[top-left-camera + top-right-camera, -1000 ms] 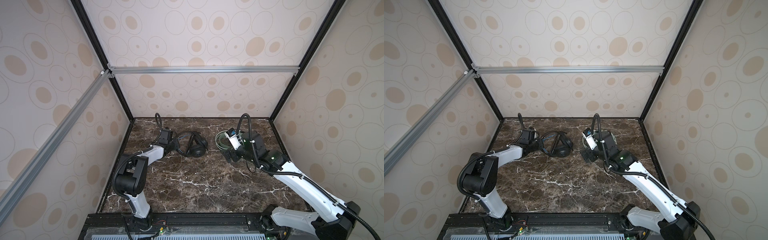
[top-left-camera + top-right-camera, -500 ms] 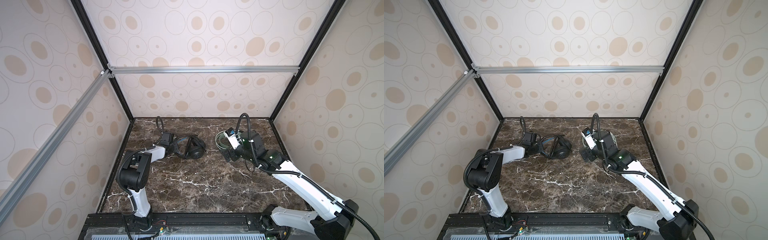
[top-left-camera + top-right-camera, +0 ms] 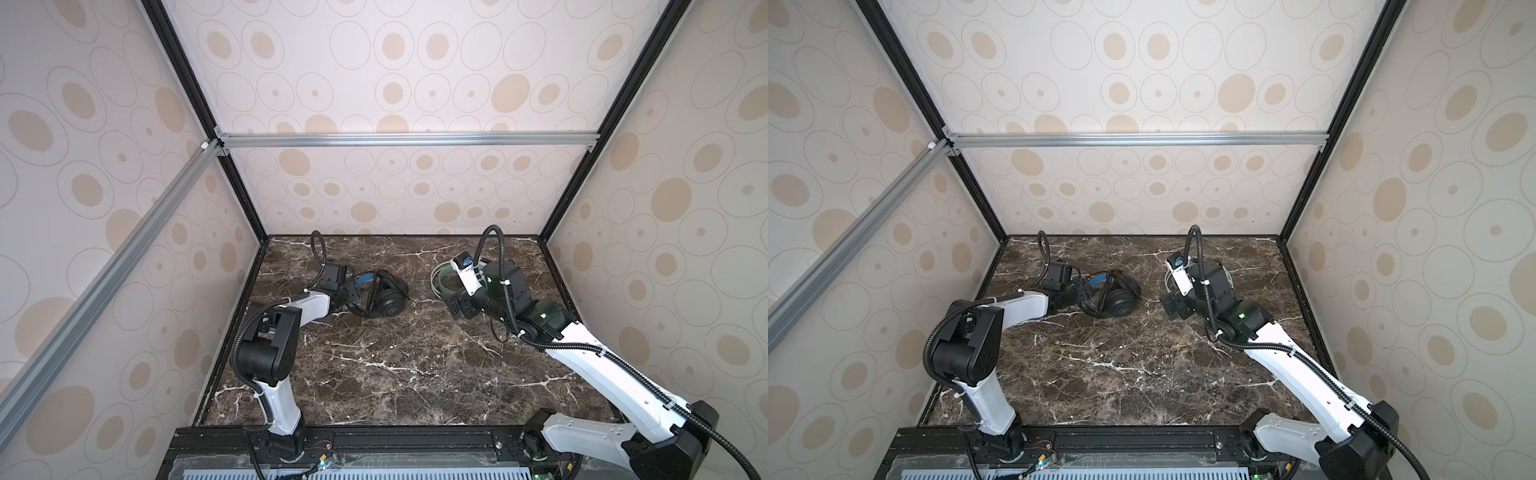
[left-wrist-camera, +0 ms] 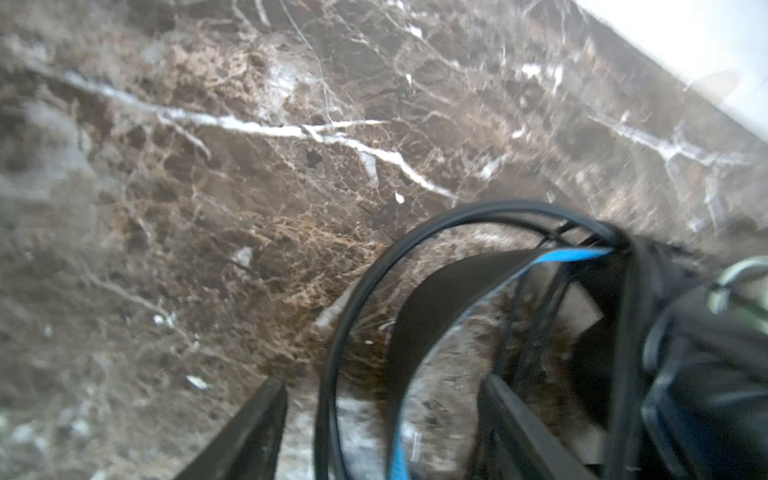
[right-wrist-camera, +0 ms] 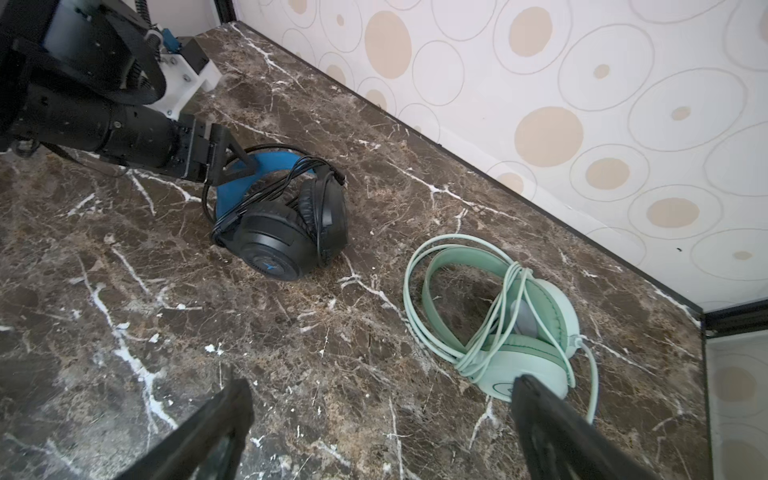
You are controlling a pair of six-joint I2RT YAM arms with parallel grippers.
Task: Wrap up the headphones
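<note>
- The left gripper (image 4: 382,390) has just let go. A moment ago its jaws were pinched shut at the black headset (image 5: 286,232). Now they stand spread, one either side of its blue inner band (image 5: 270,162) and a loop of black cord (image 5: 266,194), gripping neither.
- The black headset lies on its side much where it lay, with cord strands crossing its ear cups. I judge this set's winding done or nearly so, and the arm due to back away.
- The mint-green headset (image 5: 532,332) lies beside the black headset on the right arm's side, apart from it. Its pale cord (image 5: 409,307) is looped around band and cups.
- The right gripper (image 5: 382,382) hovers by that mint-green headset, jaws wide and empty, as before.
- Both sets rest on a dark brown marble tabletop (image 3: 395,365) veined with white.
- Behind the black headset rises a cream wall (image 3: 395,83) patterned with tan ovals, framed by black posts (image 3: 245,199) and an aluminium rail (image 3: 395,139).
</note>
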